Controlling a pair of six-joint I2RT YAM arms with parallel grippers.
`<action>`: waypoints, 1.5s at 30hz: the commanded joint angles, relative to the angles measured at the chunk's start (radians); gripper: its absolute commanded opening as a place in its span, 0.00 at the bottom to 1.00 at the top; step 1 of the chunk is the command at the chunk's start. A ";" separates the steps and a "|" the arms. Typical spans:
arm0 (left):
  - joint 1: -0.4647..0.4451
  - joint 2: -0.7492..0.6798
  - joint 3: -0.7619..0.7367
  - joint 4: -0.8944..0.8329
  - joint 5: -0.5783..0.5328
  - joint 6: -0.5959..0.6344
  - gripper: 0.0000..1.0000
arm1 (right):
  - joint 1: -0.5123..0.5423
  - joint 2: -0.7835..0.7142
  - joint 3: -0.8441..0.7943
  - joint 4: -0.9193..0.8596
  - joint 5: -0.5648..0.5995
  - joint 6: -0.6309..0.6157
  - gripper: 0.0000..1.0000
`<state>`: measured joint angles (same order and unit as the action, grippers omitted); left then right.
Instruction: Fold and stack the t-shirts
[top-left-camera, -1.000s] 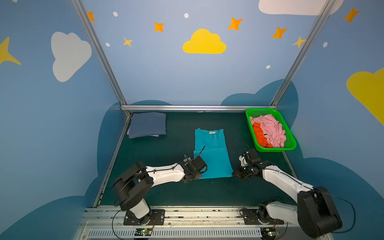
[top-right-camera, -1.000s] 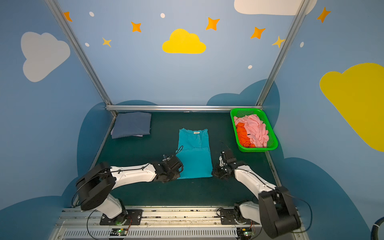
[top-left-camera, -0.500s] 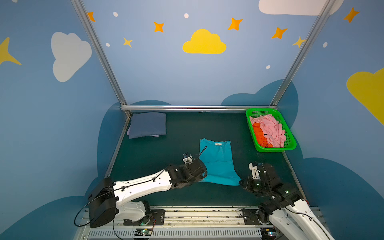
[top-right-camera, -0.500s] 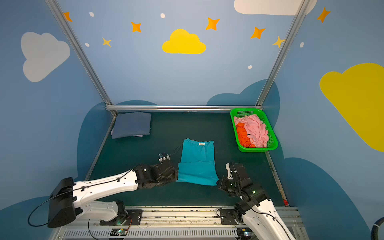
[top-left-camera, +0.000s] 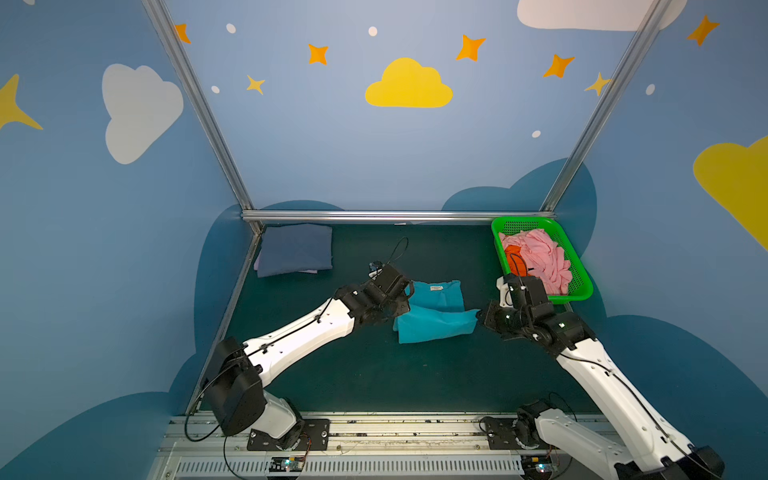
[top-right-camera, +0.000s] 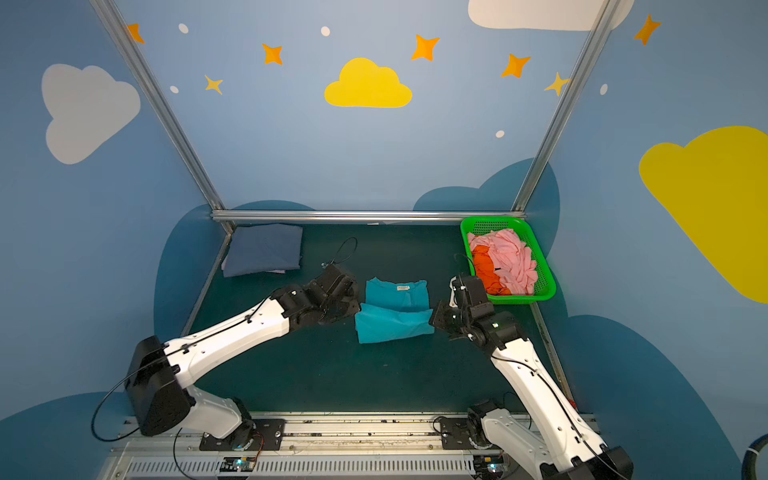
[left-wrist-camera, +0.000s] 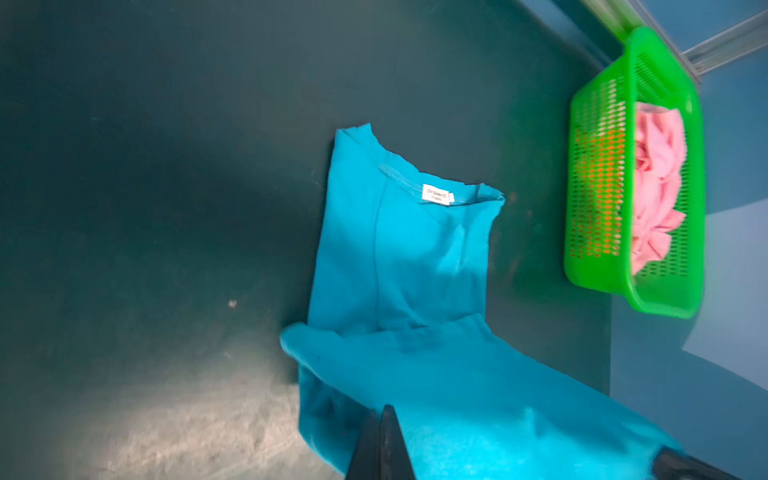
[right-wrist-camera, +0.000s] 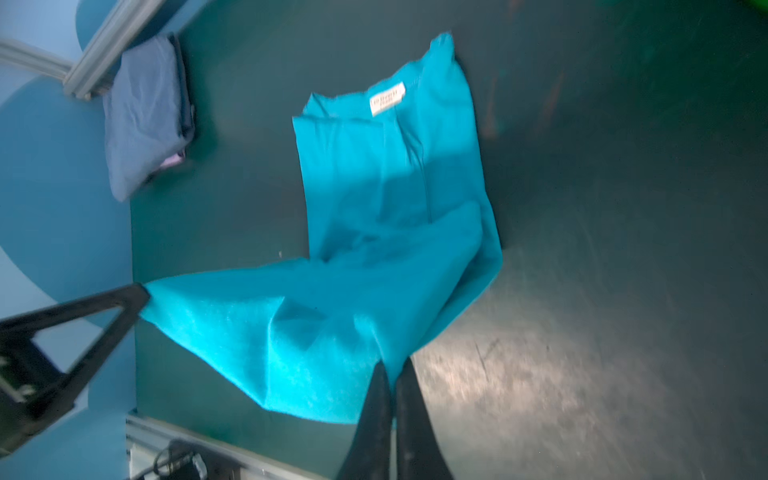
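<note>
The left arm (top-left-camera: 299, 336) and right arm (top-left-camera: 602, 374) have white shells, black joints, thin black cables and small screws. The left gripper (left-wrist-camera: 384, 411) and right gripper (right-wrist-camera: 392, 368) are black, with 2 tapered fingers each.

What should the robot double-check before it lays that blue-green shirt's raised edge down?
1. Left fingers clamped on the teal shirt's hem: ok.
2. Right fingers clamped on the opposite hem corner: ok.
3. Every fabric layer caught in both grips: cannot tell.
4. Collar half lying flat on the table: ok, lightly creased.
5. Slate-blue shirt folded in the far left corner, ready for stacking: ok.
6. Basket emptied: not ok, pink shirt and orange shirt lie inside.
</note>
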<state>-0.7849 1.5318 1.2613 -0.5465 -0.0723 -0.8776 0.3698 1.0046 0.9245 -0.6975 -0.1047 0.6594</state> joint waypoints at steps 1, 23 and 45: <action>0.056 0.073 0.073 0.017 0.093 0.081 0.04 | -0.041 0.072 0.044 0.082 0.013 -0.042 0.00; 0.317 0.634 0.542 0.024 0.363 0.157 0.04 | -0.219 0.916 0.617 0.088 -0.163 -0.049 0.00; 0.291 0.676 0.559 -0.007 0.299 0.152 0.66 | -0.219 1.058 0.657 0.154 -0.174 -0.108 0.60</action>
<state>-0.4656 2.2742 1.8500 -0.5400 0.2562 -0.7383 0.1410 2.1086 1.6089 -0.5213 -0.3161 0.5766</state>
